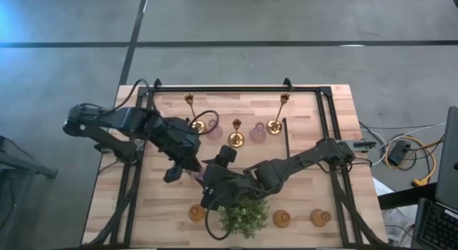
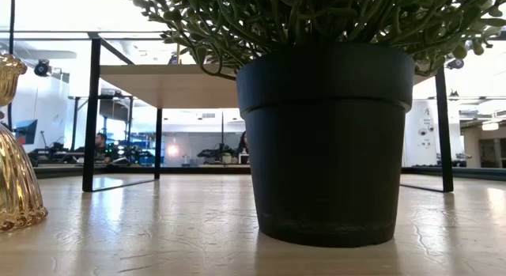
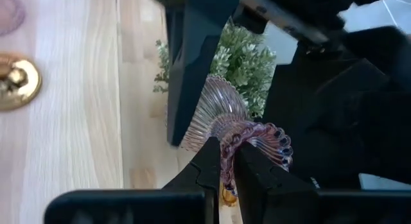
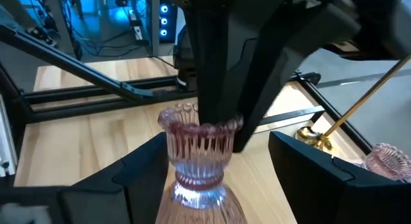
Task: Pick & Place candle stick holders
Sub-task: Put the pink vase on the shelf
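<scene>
My left claw [image 3: 221, 161] is pinched tight on the scalloped rim of 1 pink glass holder [image 3: 221, 118], over the middle of the table [image 1: 315, 139] just beyond the green plant [image 1: 245, 218]. My right claw [image 4: 212, 169] has its fingers spread wide on either side of that same holder, 1 dark finger [image 4: 138, 169] to each flank and neither touching the glass as far as I can see. This looks to me like a handover, or a 2-claw steadying, of the pink holder.

To do it well, I would keep the left claw's grip firm until the right one has a real hold. I would centre the right claw on the narrow waist, below the flared rim, because the ribbed glass looks slick and the rim is already occupied. I would close slowly and squarely, so the holder is not twisted against the left fingers. Only then would I ease the left claw open and draw it straight off the rim.

The plant sits right under the working space, so I would keep the arms high enough to clear its leaves. Along the far side stand 3 brass sticks [image 1: 236, 135] and 2 more pink holders [image 1: 257, 133]. Amber holders [image 1: 282, 219] sit beside the plant along the near edge.
</scene>
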Controlling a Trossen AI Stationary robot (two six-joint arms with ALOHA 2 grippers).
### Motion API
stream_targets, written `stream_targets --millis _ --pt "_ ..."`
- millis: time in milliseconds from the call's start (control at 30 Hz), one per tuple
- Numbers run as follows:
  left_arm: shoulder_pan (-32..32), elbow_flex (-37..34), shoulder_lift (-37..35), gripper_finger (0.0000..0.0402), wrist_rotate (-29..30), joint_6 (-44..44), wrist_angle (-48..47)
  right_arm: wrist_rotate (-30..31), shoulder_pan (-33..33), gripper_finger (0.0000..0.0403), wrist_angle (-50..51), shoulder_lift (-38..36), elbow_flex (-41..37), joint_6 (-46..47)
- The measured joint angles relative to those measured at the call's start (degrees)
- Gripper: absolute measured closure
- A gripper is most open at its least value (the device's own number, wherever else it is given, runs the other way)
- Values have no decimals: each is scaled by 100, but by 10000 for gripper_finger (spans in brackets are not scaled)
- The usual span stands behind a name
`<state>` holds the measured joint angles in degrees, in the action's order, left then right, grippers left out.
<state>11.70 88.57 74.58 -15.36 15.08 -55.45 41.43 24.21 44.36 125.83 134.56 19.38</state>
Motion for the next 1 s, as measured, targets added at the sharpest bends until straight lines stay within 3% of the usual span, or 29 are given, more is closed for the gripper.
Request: stream_targets --millis 400,700,1000 --pt "-2 641 296 375 33 -128 -385 6 0 189 57 -10 0 20" --pt "-7 633 324 375 71 -111 -458 -14 2 286 161 -10 -7 24" --pt "-7 599 333 375 70 -155 -447 -15 2 286 221 -8 -9 4"
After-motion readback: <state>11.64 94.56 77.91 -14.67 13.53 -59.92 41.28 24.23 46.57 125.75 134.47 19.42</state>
